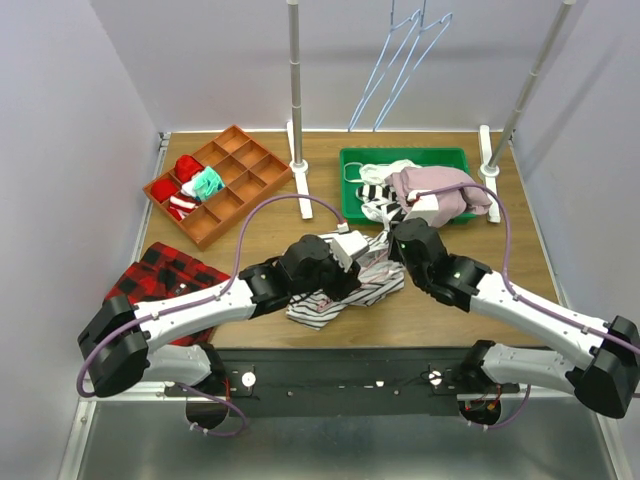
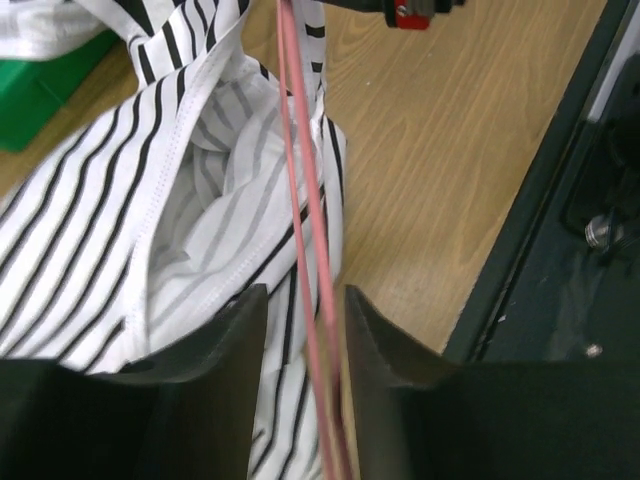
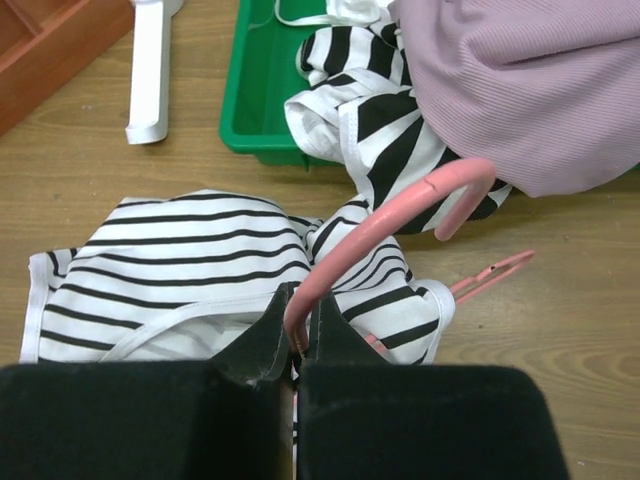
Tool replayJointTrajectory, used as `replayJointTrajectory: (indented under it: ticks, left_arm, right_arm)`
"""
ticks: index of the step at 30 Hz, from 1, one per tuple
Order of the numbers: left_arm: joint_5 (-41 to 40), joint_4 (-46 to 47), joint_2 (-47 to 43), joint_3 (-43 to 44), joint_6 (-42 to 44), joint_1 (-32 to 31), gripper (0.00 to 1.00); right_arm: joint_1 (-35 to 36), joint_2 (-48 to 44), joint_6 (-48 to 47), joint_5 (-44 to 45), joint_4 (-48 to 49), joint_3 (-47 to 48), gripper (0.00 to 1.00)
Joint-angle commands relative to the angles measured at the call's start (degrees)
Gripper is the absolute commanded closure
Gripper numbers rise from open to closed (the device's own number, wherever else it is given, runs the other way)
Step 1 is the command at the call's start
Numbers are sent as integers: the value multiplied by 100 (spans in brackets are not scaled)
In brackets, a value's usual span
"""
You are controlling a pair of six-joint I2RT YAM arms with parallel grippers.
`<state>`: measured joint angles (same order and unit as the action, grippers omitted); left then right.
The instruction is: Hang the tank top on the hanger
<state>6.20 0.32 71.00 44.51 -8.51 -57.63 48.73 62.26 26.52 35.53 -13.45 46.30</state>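
Top external view: where is the tank top [image 1: 315,305] found, and what room is left?

It is crumpled on the table [image 1: 420,320] near the front edge; bare wood is seen right of it, the green tray [image 1: 400,153] just behind.

And the grippers?

The left gripper [image 2: 305,300] is seen partly open, the hanger [image 2: 297,180] wires passing between its fingers. The right gripper [image 3: 300,300] is clamped on the hanger's hook stem.

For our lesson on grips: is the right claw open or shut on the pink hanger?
Shut. The right wrist view shows the right claw pinched together on the pink hanger below its hook, no gap showing.
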Motion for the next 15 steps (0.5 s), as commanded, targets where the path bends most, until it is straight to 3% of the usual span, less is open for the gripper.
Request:
replayJointTrajectory:
  ticks: [1, 2, 9, 13, 15]
  left_arm:
    - [-575, -347, -139, 251, -370, -21, 43]
    - [-758, -426, -244, 286, -466, -21, 38]
    - [-1884, -962, -1342, 5, -1397, -21, 29]
    - [-2876, -1664, -1782, -57, -1969, -3, 31]
    - [-3615, -2365, -1783, -13, -2548, 14, 39]
  right_arm:
    - [14, 215, 362, 647, 107, -52, 99]
    - [14, 277, 467, 727, 54, -25, 99]
    - [14, 796, 1223, 1114, -298, 186, 99]
    - [14, 1051, 1373, 1017, -263, 256, 99]
    - [14, 1156, 1452, 1070, -307, 318, 99]
